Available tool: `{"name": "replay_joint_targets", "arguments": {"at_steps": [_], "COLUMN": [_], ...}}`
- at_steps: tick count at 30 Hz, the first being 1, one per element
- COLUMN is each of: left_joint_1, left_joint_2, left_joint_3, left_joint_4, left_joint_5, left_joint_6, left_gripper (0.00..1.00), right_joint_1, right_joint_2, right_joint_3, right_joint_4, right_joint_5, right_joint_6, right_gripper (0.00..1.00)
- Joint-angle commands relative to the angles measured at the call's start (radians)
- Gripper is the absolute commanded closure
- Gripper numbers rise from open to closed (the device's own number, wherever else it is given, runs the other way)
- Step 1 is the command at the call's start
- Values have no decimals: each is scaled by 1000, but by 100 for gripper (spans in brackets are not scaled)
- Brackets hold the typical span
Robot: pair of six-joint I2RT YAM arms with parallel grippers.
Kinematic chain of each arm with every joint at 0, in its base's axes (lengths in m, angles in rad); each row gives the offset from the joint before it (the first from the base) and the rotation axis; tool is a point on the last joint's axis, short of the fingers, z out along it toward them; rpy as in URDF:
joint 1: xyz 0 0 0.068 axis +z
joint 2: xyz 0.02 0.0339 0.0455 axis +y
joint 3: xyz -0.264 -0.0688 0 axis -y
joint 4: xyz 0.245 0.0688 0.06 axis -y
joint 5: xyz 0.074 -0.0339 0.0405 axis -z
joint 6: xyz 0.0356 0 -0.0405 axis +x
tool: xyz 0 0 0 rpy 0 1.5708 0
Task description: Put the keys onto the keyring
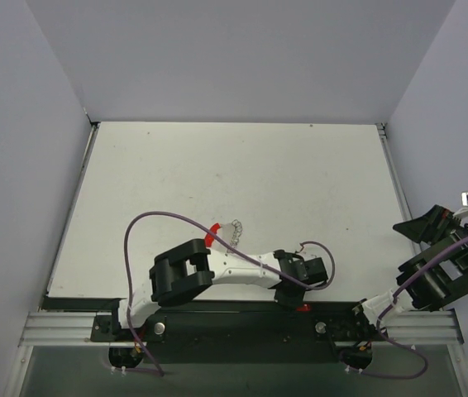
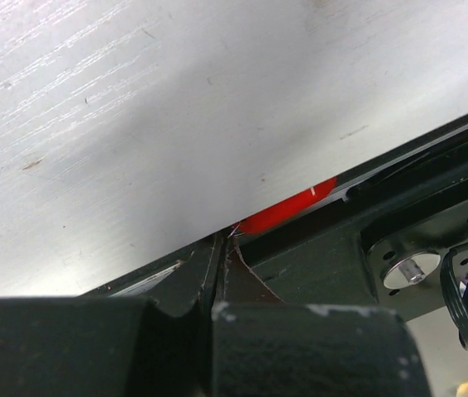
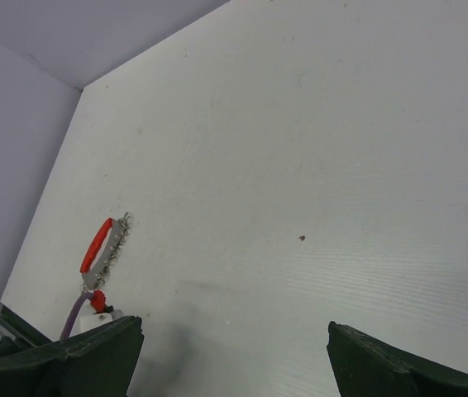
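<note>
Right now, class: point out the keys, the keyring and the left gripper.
keys (image 3: 118,240), right wrist view, middle of the silver row.
keyring (image 3: 97,246), right wrist view, middle of the red band.
left gripper (image 2: 226,244), left wrist view, where its shut fingertips meet.

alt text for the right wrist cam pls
A row of small silver keys lies alongside a red keyring at the left of a white table. The right gripper is wide open, its dark fingers at the bottom corners, holding nothing.

My left gripper (image 2: 226,248), jaws pressed together, points low at the table's (image 1: 217,182) near edge; my right gripper (image 3: 234,354) waits off its right side, jaws spread wide.
</note>
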Motion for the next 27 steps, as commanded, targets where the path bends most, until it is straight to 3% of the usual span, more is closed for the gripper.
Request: {"name": "replay_joint_targets", "arguments": {"at_steps": [1,4,17,22,27], "left_joint_1": [-12,-15,-1,86,194], "left_joint_2": [-107,-205,-425,-512,-526], "left_joint_3": [-141,-235,-263,-332,-393], "left_joint_4": [183,283,255,330,441], "left_joint_5": [-158,-172,-372,-343,-221], "left_joint_6": [-21,-40,31,98,199], "left_gripper": [100,100,100,100,100], "right_joint_1": [-9,-8,31,141,297], "right_joint_2": [-53,-72,-242,-378,-484], "right_joint_3": [-7,-19,-70,-115,-103], "right_joint_4": [-182,-182,-196,-207,-199], "right_joint_5": [-46,-44,-35,-21,-44], "right_joint_6": [-91,-99,-126,-142,-70], "right_gripper": [0,0,0,0,0]}}
